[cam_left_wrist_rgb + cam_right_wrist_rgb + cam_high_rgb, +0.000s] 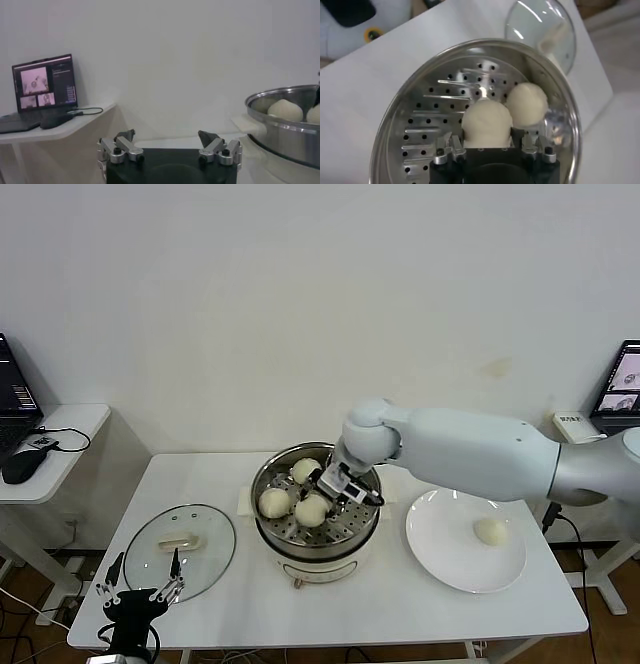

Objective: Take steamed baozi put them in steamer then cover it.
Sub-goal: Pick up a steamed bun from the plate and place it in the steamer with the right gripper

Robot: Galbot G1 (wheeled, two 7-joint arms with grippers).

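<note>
Right tool (338,485) is lowered inside the steamer (268,482), closed narrowly around one baozi (486,121) on the perforated tray. Two more baozi are seen beside it; a fourth (490,530) is left on the plate (440,559). Left tool (140,591) is held wide near the cover (180,548).

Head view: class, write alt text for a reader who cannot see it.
The right claw holds a baozi inside the steamer, beside two others. A fourth bun sits on the plate; the glass lid lies on the table near the open left claw.
</note>
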